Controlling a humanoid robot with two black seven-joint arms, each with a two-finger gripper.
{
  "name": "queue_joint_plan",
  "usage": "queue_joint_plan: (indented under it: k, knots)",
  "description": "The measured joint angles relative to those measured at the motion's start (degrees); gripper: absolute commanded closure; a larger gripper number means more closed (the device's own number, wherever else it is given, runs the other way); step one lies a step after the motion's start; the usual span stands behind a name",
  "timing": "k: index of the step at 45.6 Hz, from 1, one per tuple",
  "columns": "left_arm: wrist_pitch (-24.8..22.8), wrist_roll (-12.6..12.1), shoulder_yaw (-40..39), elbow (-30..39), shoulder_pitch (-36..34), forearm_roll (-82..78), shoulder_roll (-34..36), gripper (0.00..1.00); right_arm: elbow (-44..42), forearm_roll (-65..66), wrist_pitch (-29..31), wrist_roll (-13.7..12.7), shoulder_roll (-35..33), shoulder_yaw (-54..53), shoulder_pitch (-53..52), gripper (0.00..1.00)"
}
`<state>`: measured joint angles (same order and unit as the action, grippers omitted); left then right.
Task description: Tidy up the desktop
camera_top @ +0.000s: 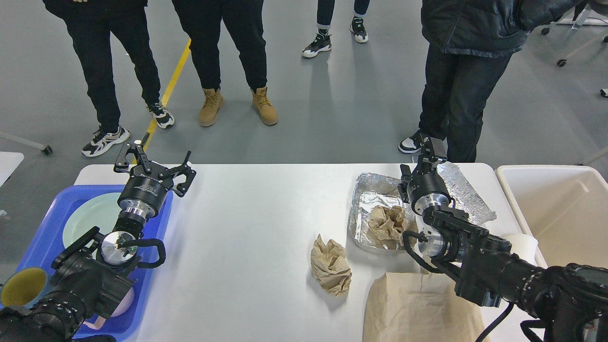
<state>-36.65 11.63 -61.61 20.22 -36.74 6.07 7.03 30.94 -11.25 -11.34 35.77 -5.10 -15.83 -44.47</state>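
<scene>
Desktop [247, 223]: crumpled paper [331, 266] mid; L pincer [153, 161] spread.

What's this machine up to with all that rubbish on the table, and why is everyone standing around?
It is tidying the desktop. The left gripper hangs open and empty over a blue tray that holds a pale green plate. The right gripper is at the crinkled silver foil beside a foil tray with a paper wad in it; its grip can't be made out. Another crumpled paper ball and a brown paper bag lie loose. A cream bin waits at right. The onlookers just watch.
</scene>
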Motion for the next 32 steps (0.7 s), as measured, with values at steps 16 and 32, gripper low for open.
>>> queue_joint_plan:
  k: [16, 32]
  knots:
    - [0.0, 0.0, 0.0, 0.0, 0.0, 0.0, 0.0, 0.04, 0.0, 0.0, 0.0, 0.0, 0.0, 0.0, 0.0, 0.00]
    - [0.0, 0.0, 0.0, 0.0, 0.0, 0.0, 0.0, 0.04, 0.0, 0.0, -0.2, -0.1, 0.1, -0.5, 0.0, 0.00]
